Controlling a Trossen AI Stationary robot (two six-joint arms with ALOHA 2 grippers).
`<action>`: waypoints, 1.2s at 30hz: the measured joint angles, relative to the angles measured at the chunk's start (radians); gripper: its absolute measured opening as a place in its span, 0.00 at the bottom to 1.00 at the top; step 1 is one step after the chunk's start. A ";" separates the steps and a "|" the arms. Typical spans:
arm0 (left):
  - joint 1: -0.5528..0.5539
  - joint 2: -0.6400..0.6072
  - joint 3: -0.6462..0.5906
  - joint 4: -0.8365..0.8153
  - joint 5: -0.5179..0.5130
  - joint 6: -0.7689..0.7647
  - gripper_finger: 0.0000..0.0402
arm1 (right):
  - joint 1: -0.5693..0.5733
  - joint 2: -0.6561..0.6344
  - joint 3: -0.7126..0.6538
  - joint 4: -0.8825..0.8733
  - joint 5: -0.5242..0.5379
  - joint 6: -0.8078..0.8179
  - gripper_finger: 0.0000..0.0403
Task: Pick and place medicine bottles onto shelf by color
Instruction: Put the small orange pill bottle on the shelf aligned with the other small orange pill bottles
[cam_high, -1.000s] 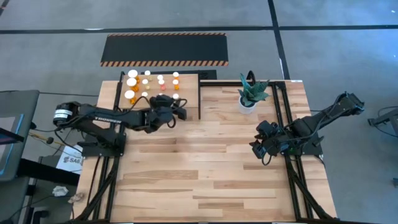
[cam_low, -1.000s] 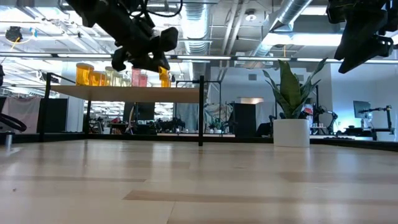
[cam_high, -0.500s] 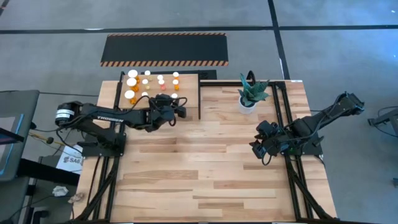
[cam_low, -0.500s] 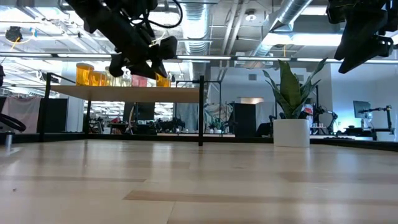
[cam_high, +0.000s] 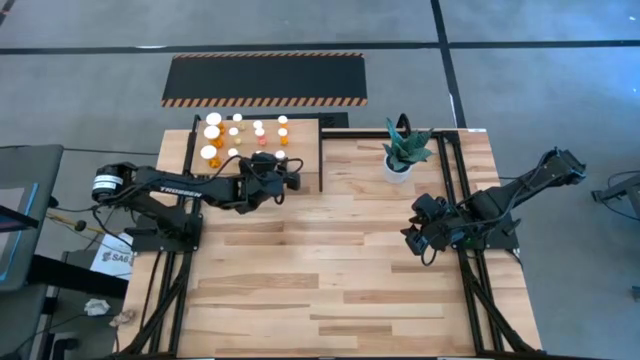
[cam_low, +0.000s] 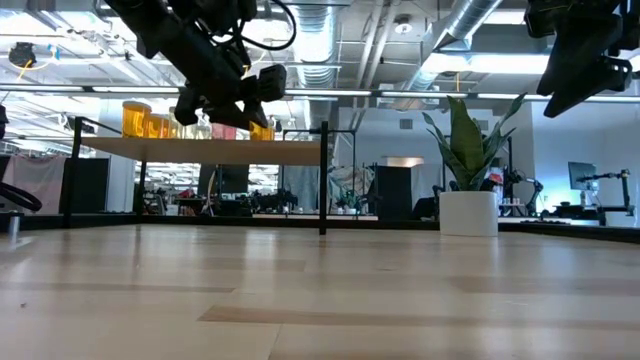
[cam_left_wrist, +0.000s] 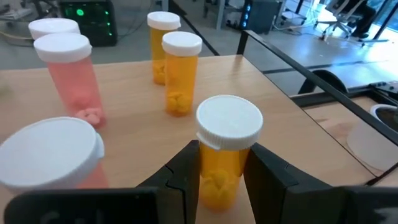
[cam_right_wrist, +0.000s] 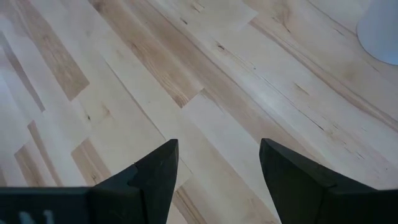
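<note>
Shelf at table's far left corner, nearly stocked with medicine bottles. Left gripper clamped on orange bottle just above shelf top; release apparently pending. Right gripper idle, spread wide, holding nothing, over bare table.

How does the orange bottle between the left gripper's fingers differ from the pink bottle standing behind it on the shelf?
The orange white-capped bottle has an amber body and is clamped by the left gripper. The pink white-capped bottle has a pinkish-red body and stands free on the light-wood shelf. Both are upright cylinders with round white caps and small pills inside.
</note>
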 joint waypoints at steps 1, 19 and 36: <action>0.000 0.000 0.000 0.000 -0.003 0.000 0.22 | 0.000 0.000 0.000 0.000 0.000 0.000 0.62; 0.027 0.000 -0.001 0.009 0.017 -0.007 0.22 | 0.000 0.000 0.000 0.001 0.000 0.000 0.62; 0.043 0.015 0.000 0.026 0.030 -0.016 0.22 | 0.000 0.000 0.000 0.002 0.000 0.000 0.62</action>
